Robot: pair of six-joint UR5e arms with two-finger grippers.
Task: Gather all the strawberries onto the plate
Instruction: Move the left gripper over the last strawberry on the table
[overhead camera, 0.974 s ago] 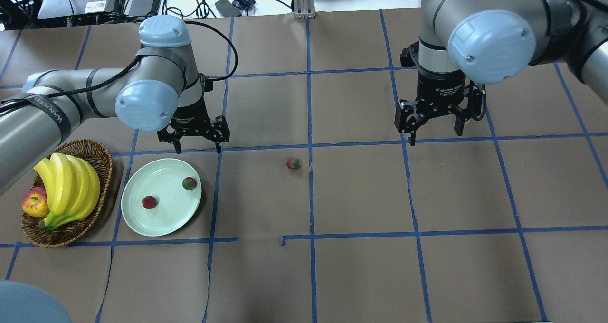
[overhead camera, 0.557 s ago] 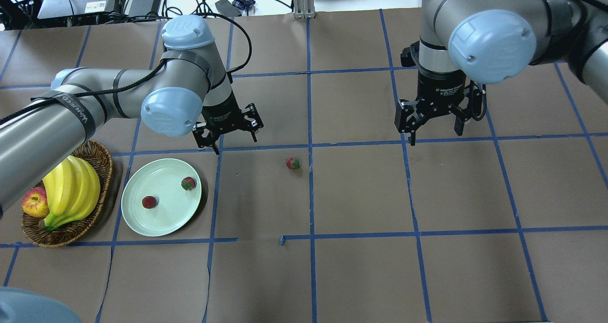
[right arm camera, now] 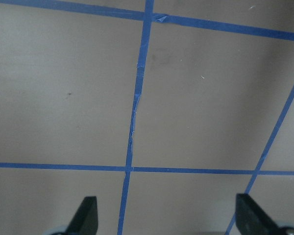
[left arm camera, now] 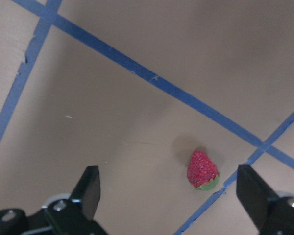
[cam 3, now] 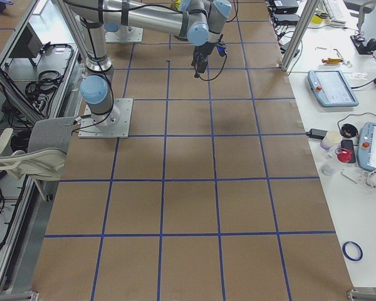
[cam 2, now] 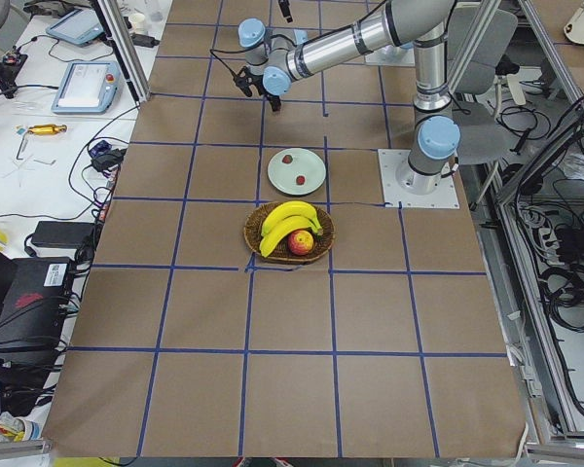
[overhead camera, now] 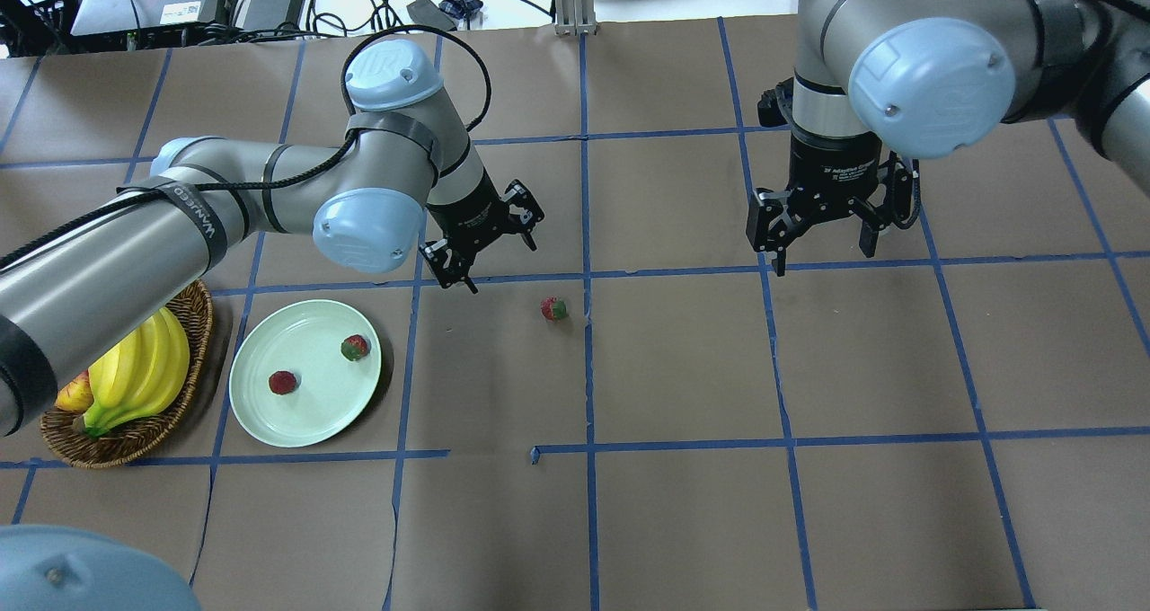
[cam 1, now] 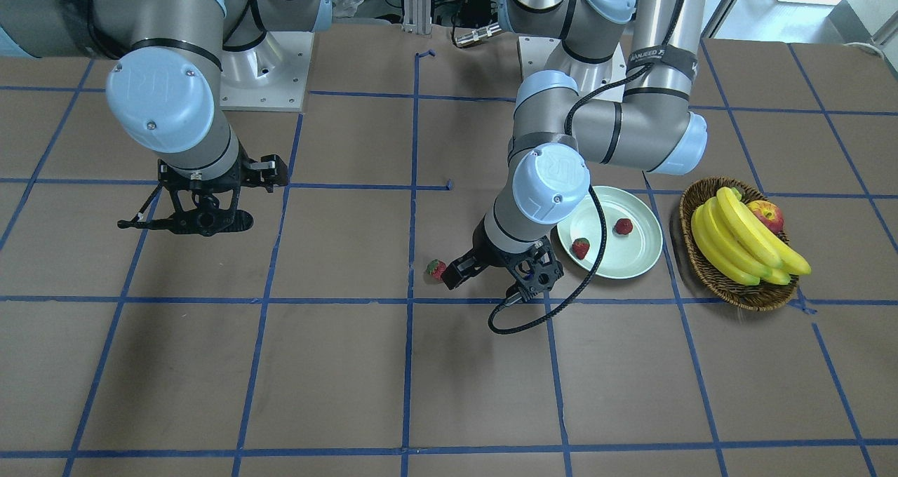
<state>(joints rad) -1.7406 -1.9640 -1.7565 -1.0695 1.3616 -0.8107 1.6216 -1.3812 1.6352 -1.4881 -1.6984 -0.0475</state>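
A pale green plate (overhead camera: pixel 310 418) lies at the front left with two strawberries (overhead camera: pixel 282 382) (overhead camera: pixel 356 348) on it. A third strawberry (overhead camera: pixel 554 308) rests on the brown table near the centre line. My left gripper (overhead camera: pixel 499 264) hovers open just behind and left of that berry, with nothing between its fingers. In the left wrist view the berry (left arm camera: pixel 202 170) lies ahead of the spread fingers (left arm camera: pixel 89 188), nearer the right one. From the front the left gripper (cam 1: pixel 484 287) sits between the loose berry (cam 1: pixel 436 269) and the plate (cam 1: pixel 635 261). My right gripper (overhead camera: pixel 825 261) hangs open over bare table.
A wicker basket (overhead camera: pixel 144 442) with bananas (overhead camera: pixel 135 373) and an apple stands left of the plate. Blue tape lines grid the brown table. Cables and devices lie beyond the far edge. The left arm's cable (cam 1: pixel 561 301) loops down beside the plate.
My left arm swung right, from just behind the plate toward the loose strawberry, and its wrist turned. The right arm and all the strawberries stayed put.
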